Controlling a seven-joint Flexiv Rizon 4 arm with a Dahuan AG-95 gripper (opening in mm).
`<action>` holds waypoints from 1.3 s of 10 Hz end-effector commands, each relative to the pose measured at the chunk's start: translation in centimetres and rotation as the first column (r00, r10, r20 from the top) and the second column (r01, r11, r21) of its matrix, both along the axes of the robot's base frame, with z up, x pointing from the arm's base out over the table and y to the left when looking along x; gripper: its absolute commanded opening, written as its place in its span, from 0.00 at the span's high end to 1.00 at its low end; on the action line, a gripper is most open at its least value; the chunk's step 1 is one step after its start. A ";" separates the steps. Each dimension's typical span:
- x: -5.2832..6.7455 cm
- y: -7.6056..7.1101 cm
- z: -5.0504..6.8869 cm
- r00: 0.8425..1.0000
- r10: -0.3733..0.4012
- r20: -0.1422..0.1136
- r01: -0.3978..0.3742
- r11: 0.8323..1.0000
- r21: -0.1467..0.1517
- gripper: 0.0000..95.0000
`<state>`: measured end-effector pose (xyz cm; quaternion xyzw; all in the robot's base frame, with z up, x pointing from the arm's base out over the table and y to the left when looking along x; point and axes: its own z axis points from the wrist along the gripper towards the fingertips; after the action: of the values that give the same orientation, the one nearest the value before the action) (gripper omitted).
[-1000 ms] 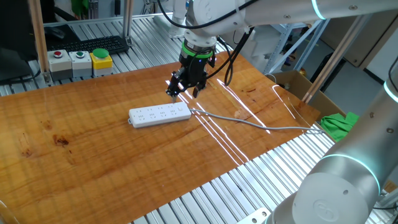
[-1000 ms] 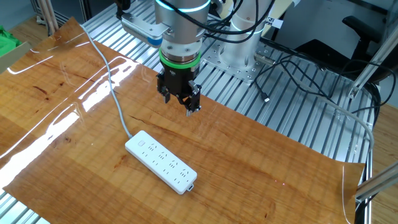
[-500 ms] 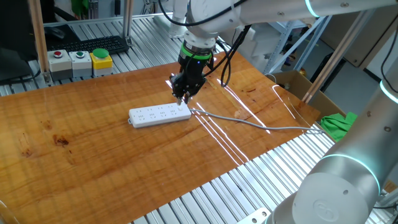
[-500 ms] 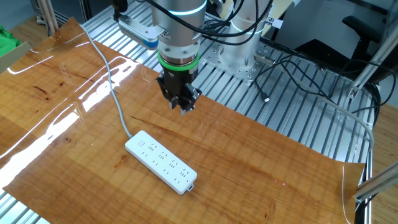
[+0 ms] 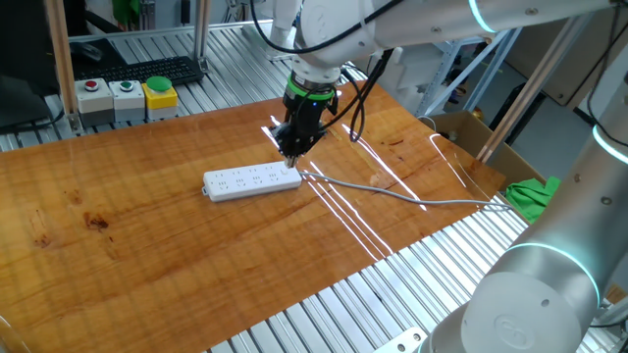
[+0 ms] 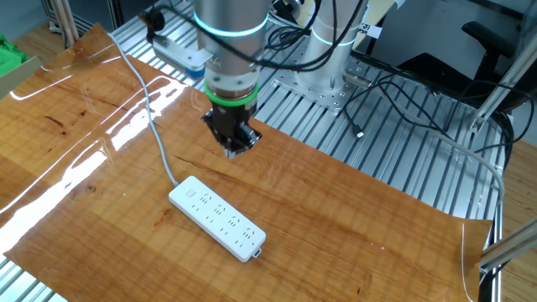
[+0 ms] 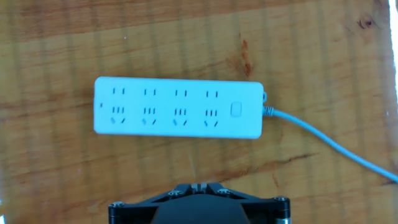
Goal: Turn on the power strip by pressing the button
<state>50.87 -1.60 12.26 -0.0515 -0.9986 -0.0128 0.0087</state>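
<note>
The white power strip [image 5: 252, 180] lies flat on the wooden table [image 5: 147, 245], its grey cable [image 5: 392, 192] running off to the right. It also shows in the other fixed view [image 6: 218, 216] and in the hand view [image 7: 177, 107]. The button [image 7: 236, 109] is a small pale switch at the strip's cable end. My gripper [image 5: 291, 153] hovers above the table just behind that cable end, apart from the strip. It also shows in the other fixed view [image 6: 235, 151]. In the hand view the gripper [image 7: 200, 185] has its fingertips touching, shut on nothing.
Red [image 5: 91, 98], green [image 5: 126, 95] and yellow-based [image 5: 159, 93] pushbutton boxes stand at the back left by a keyboard [image 5: 157, 69]. A cardboard box [image 5: 471, 132] and green cloth [image 5: 535, 196] sit off the right edge. A second arm [image 5: 540, 294] fills the lower right.
The fingers, spread apart a second ago, have closed together. The gripper has turned and moved a little toward the strip's cable end. The strip has not moved.
</note>
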 end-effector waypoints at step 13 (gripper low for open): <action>5.0 -5.7 -4.9 0.998 0.056 0.021 -0.056 0.998 -0.002 0.80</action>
<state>55.99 -7.50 7.35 -0.0235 -0.9996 -0.0129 -0.0013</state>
